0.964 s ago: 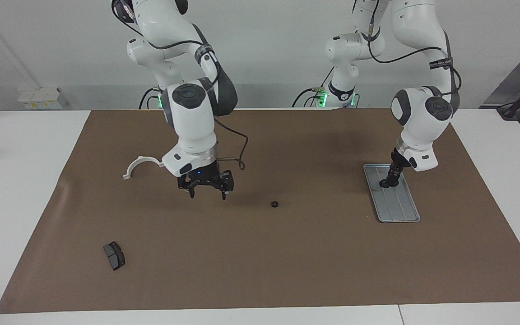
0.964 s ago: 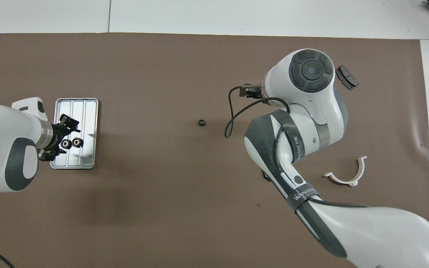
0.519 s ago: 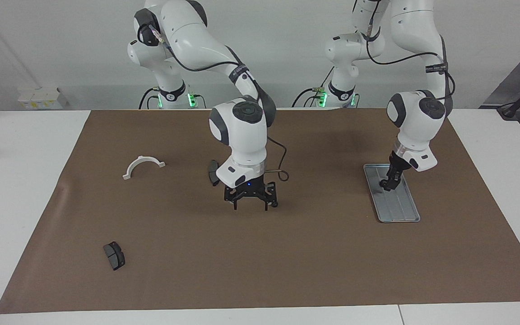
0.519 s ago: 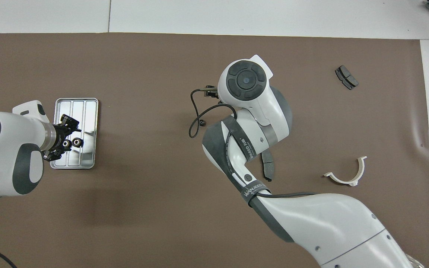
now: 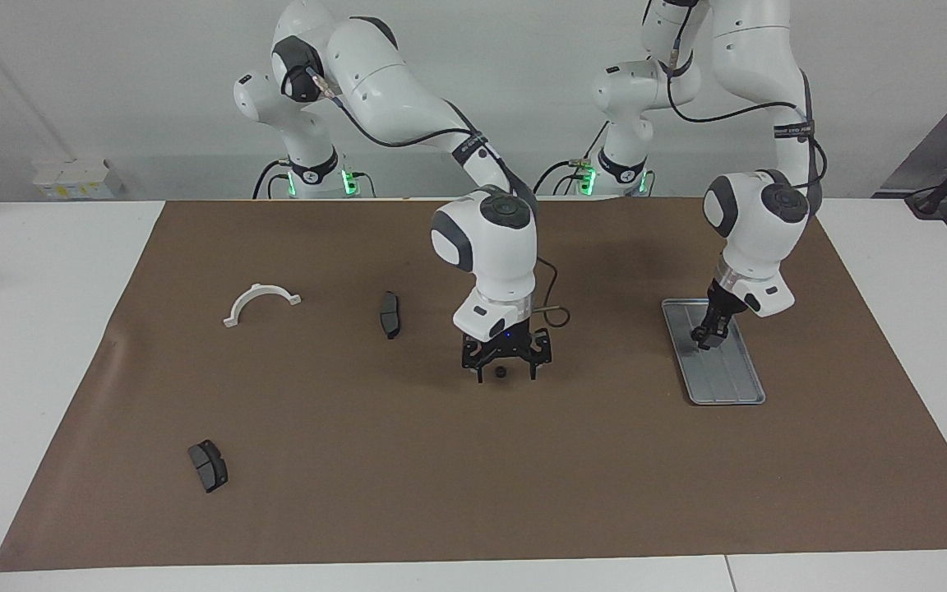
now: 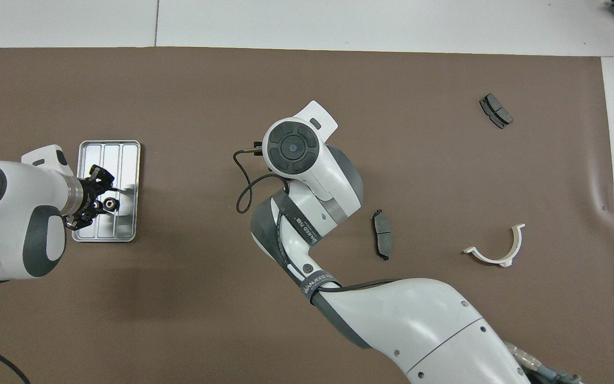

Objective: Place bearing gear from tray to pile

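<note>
Risks, as judged. Two arms work the desk [image 5: 30, 329] at once, well apart, so a collision looks unlikely unless the left arm carries its load toward the middle while the right arm is low there. The tray [image 5: 728, 386], at the left arm's end of the brown mat [image 5: 605, 477], is light and loose; a lift with a fingertip dragging on a ridge or rim could shift or tip it. The left end effector [image 5: 703, 339] is down inside the tray at a bearing gear [image 6: 108, 203]; its fingers are part open. An off-centre pinch could squirt the small round gear out to roll off. A second gear may sit under the fingers (unconfirmed) and could get nudged or picked up with it. The right end effector [image 5: 505, 376] is low over mid-mat, fingers apart, astride a lone gear on the mat [image 5: 501, 372], holding nothing; closing unevenly could flick that gear away. The pile is a wide scatter, so a drop point is ill-defined. Count: arms 2; desk 1; mat 1; tray 1; white half-ring bracket [image 5: 260, 294] 1; brake pads 2, one near the bracket [image 5: 390, 314], one farther from the robots [image 5: 208, 465]; gears 2 certain: one in tray, one on mat.
</note>
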`<state>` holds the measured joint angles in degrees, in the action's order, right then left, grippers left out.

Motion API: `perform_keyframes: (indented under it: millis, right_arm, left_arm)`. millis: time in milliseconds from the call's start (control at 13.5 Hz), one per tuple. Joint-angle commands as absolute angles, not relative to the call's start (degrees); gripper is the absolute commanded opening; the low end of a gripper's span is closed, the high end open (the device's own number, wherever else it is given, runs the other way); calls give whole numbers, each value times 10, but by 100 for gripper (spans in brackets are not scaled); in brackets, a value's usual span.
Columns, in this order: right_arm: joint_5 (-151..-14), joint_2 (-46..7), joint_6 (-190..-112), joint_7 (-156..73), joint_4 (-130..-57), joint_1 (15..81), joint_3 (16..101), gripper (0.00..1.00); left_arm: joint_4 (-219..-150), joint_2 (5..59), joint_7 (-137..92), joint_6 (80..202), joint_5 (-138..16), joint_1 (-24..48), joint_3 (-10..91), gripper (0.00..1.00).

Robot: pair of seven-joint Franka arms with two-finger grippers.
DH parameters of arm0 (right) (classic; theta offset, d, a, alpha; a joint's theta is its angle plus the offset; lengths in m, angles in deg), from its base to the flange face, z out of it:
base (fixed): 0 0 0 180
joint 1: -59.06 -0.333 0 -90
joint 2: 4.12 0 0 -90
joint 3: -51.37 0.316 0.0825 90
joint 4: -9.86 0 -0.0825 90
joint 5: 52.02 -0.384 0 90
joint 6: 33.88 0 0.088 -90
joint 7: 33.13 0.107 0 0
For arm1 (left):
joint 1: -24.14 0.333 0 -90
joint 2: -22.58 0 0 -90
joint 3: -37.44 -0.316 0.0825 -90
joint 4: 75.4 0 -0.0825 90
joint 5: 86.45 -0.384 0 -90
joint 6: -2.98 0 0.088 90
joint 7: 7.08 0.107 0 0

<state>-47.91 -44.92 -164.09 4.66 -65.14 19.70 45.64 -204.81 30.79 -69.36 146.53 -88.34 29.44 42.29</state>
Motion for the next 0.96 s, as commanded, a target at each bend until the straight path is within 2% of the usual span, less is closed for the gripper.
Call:
perform_keyframes:
  millis: [0,74,148,223,371,519,742,890]
  right_arm:
    - [-475,-453,-1643,58,-646,200,457,100]
    - [-476,-454,-1644,55,-648,200,457,100]
    - [-476,-453,-1644,51,-654,203,458,100]
    - [-476,-453,-1646,49,-657,205,459,100]
    - [-478,-452,-1663,48,-680,205,460,100]
    - [-479,-444,-1664,48,-702,204,462,100]
    - [-479,-437,-1666,48,-718,204,472,100]
    - [-481,-432,-1668,48,-732,204,478,100]
  left_arm:
    - [-2057,319,-698,1490,-881,302,427,57]
    - [-2057,320,-698,1494,-881,302,427,54]
    - [-2055,321,-700,1496,-881,302,427,48]
    - [-2052,322,-700,1496,-881,302,427,37]
    - [-2051,322,-699,1496,-881,303,426,27]
    - [-2049,322,-696,1494,-882,303,426,0]
    - [-2023,324,-690,1469,-885,300,426,0]
    - [-1986,317,-655,1406,-931,292,428,0]
